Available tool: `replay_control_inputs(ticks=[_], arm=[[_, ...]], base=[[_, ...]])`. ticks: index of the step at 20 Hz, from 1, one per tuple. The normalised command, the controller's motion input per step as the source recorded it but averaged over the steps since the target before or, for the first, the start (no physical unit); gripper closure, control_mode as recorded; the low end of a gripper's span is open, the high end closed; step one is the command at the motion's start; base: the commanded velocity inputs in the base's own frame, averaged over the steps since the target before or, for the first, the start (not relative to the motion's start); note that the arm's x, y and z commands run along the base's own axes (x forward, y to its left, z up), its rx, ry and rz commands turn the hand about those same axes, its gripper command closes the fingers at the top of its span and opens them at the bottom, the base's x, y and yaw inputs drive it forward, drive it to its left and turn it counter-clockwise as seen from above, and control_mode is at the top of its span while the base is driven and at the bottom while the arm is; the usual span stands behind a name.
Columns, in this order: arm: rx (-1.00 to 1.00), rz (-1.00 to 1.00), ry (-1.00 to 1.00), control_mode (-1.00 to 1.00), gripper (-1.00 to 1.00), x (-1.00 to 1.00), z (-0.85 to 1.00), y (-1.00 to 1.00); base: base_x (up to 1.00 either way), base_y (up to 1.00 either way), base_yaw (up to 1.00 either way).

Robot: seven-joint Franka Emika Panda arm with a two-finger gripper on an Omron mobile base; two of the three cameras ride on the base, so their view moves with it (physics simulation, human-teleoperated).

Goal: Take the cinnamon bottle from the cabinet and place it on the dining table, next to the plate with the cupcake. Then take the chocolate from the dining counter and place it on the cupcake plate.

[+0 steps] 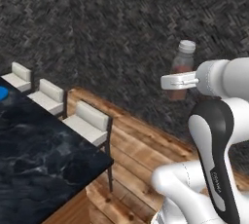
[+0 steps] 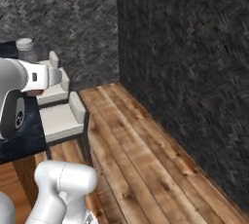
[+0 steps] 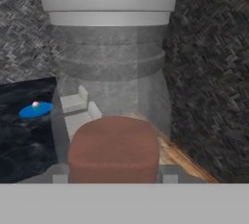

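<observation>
cinnamon bottle [image 1: 183, 69] being carried to the dining table [image 1: 34, 145]
it is being pinched upright in the gripper [image 1: 177, 81]; it is best kept level until set beside the plate [image 3: 37, 109]

Blue plate [image 1: 2, 92] cut by left edge

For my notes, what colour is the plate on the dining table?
Bright blue plate, clearest in the hand view.

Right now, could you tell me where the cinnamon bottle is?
The cinnamon bottle is held upright in the gripper, up in the air to the right of the dark dining table and its chairs.
</observation>
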Motion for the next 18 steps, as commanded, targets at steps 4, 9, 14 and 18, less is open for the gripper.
replay_control_inputs(ticks=[4, 9, 14, 18], arm=[[0.00, 0.00, 0.00, 1.00, 1.00, 0.00, 0.00, 0.00], [0.00, 0.00, 0.00, 1.00, 1.00, 0.00, 0.00, 0.00], [0.00, 0.00, 0.00, 1.00, 1.00, 0.00, 0.00, 0.00], [0.00, 0.00, 0.00, 1.00, 1.00, 0.00, 0.00, 0.00]], base=[[0.65, -0.39, 0.16], [0.62, -0.36, 0.21], [0.61, -0.35, 0.25], [0.62, -0.36, 0.23]])
